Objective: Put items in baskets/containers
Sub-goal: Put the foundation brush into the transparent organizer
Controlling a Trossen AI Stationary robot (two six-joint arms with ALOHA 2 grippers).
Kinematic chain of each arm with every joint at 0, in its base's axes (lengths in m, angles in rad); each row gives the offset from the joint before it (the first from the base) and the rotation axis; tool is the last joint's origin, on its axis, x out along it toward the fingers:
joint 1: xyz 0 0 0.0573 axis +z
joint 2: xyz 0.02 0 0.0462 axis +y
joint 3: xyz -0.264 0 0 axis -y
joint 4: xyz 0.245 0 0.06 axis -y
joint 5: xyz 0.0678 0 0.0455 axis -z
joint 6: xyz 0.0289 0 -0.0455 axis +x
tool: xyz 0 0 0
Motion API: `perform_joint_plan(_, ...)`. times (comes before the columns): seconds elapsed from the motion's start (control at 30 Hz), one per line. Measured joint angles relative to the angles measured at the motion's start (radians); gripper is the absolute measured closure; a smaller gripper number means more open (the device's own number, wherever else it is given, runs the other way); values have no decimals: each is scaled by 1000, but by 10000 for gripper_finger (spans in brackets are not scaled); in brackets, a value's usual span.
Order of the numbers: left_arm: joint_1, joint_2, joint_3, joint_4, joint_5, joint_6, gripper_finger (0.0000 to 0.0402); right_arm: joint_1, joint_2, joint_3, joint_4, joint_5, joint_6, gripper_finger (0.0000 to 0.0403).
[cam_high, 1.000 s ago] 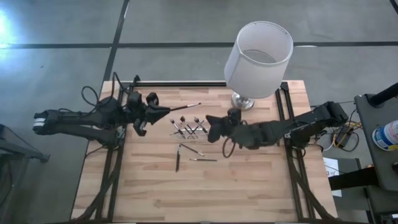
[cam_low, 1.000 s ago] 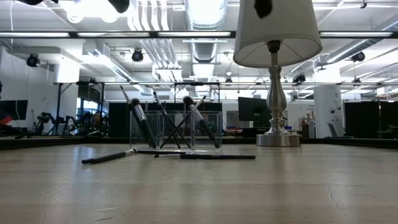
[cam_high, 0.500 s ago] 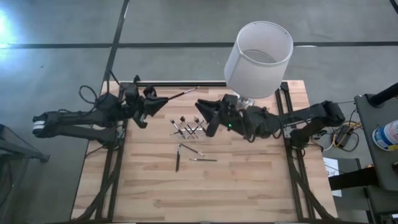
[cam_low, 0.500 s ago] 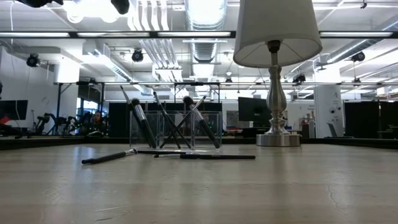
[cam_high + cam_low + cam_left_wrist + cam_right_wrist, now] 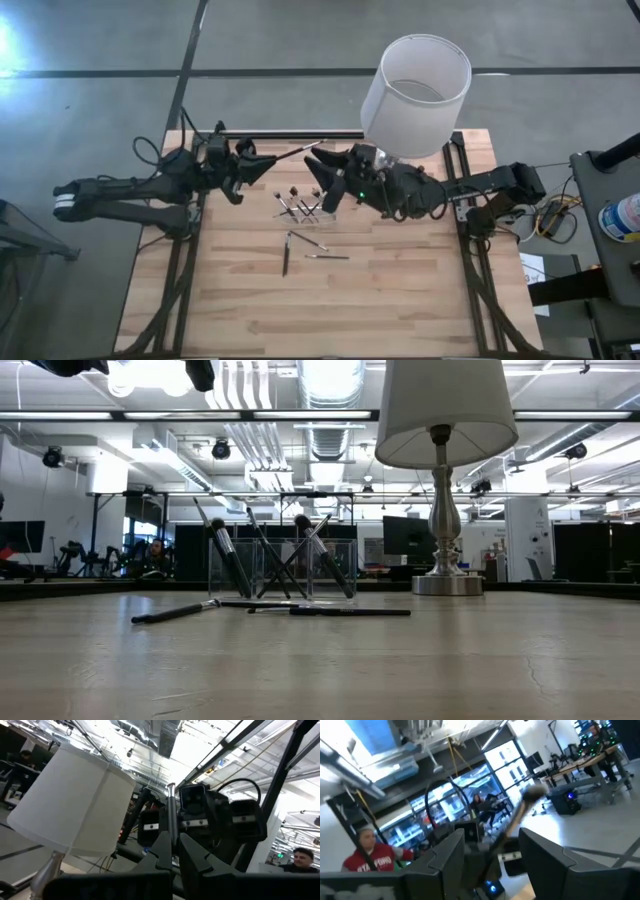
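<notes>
My left gripper (image 5: 252,166) is shut on a thin brush (image 5: 292,151) that sticks out toward my right gripper (image 5: 320,177). The right gripper is open. In the right wrist view its fingers stand on either side of the brush (image 5: 512,827) without touching it. A clear container (image 5: 283,568) stands on the table with several brushes leaning in it, and also shows in the high view (image 5: 302,204). Three more brushes (image 5: 285,262) (image 5: 305,240) (image 5: 328,257) lie flat on the table nearer the front. My left gripper pinches the brush's shaft (image 5: 171,837) between its two fingers, at the end away from the fuzzy head (image 5: 535,793). The brush runs along the fingers and out past their tips toward the table's right. It is lifted clear of the table.
A lamp with a white drum shade (image 5: 415,95) stands on its silvery foot (image 5: 446,582) at the far right of the table, close behind my right arm. People show in the room beyond. The nearest part of the wooden table (image 5: 330,310) holds nothing.
My right gripper has opened and gone toward the table's far left, up to the held brush. My left gripper has carried the brush toward the far edge and a little right. The brush's free end now stands between the right fingers.
</notes>
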Motion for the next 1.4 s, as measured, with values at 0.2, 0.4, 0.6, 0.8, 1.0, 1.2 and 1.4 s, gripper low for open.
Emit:
perform_joint_plan(0.2,0,23,14,7,29,-2,394,-8,17,3,-6,-6,49,220)
perform_joint_plan(0.4,0,27,26,18,35,1,394,-8,23,2,-8,28,58,220)
perform_joint_plan(0.6,0,40,17,13,48,-27,394,-12,19,2,6,26,54,220)
perform_joint_plan(0.8,-1,66,23,14,59,-34,394,-14,19,1,4,1,59,222)
perform_joint_plan(1.0,-1,67,23,26,57,-33,394,-16,19,1,3,3,62,266)
perform_joint_plan(1.2,-1,67,22,29,56,-30,394,-19,19,1,-1,5,58,337)
perform_joint_plan(1.4,-1,73,16,26,58,-30,393,-22,19,6,-4,5,39,383)
